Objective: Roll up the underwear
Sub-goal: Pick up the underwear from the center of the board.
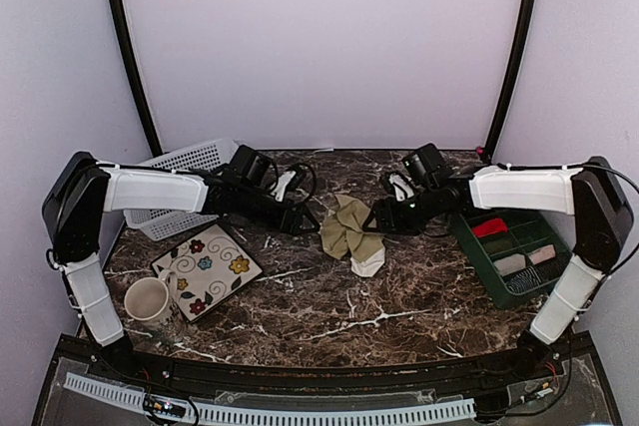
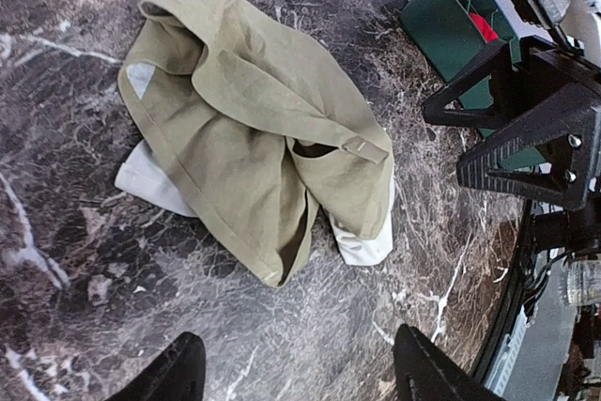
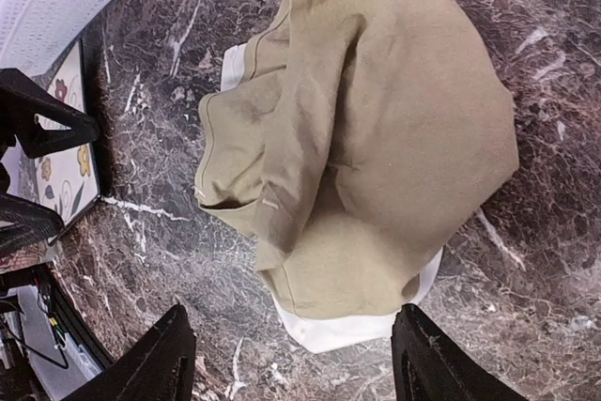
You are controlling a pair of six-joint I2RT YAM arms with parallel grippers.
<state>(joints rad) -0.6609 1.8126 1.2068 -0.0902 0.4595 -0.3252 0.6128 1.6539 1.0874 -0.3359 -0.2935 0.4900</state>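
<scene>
1. Your olive-khaki underwear [image 1: 349, 229] lies crumpled and unrolled on the marble table [image 1: 329, 316], around mid-table toward the far side, between the two arms.
2. A white cloth edge [image 1: 368, 264] sticks out from under its near side. You can't tell if it belongs to the same garment.
3. Your left gripper [image 1: 300, 219] sits just left of the cloth, jaws wide apart and gripping nothing. In the left wrist view its fingertips [image 2: 174, 373] stop short of the fabric.
4. Your right gripper [image 1: 375, 218] sits just right of the cloth, jaws also spread with nothing held. In the right wrist view its fingers [image 3: 160, 363] are over bare marble, with the cloth just ahead.
5. A green tray [image 1: 471, 244] stands at the right edge, with a red roll [image 1: 489, 227] in its far compartment and pale rolls nearer.
6. On the left, a white basket [image 1: 185, 162] is far, a flowered plate [image 1: 205, 268] is nearer, and a mug [image 1: 148, 298] is nearest.
</scene>
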